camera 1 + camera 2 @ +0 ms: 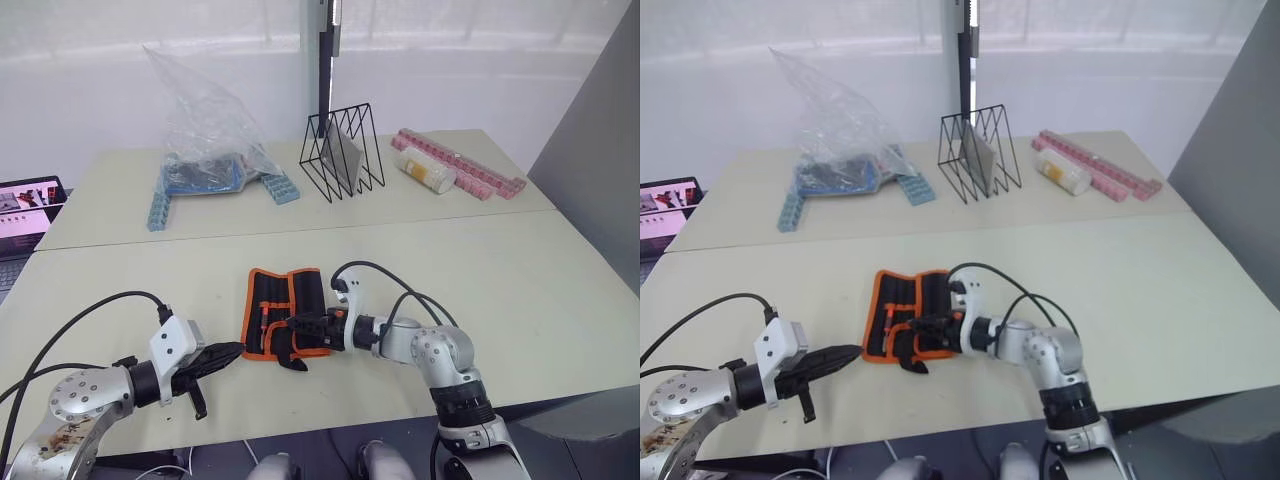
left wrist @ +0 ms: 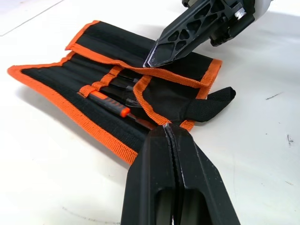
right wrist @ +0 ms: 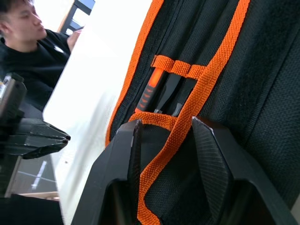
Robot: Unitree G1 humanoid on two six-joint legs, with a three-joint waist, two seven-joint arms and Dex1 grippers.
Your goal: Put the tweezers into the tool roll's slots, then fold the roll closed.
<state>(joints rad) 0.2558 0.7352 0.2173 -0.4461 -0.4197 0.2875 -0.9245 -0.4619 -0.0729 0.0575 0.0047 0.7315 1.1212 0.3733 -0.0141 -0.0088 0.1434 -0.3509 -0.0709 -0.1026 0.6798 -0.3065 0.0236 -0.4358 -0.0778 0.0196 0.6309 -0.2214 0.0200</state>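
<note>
- The tool roll (image 1: 285,310) lies partly folded on the near table (image 1: 520,300), orange piping around its edges; its black strap (image 2: 211,105) sticks out from the folded flap on the side toward the robot.
- Tweezers (image 2: 124,89) sit in the slots (image 2: 84,77) of the roll's inner face, beside an orange-handled tool (image 2: 110,103); how many tweezers, I cannot tell.
- The right gripper (image 1: 300,325) is over the roll; its fingers are spread apart and straddle an orange-edged flap of the roll, though not clamped on it.
- The left gripper (image 1: 228,353) hovers above the table near the roll's strap side, fingers pressed together, nothing between them.
- Well beyond the roll stand a clear plastic bag (image 1: 205,130) and a black wire rack (image 1: 342,152).
</note>
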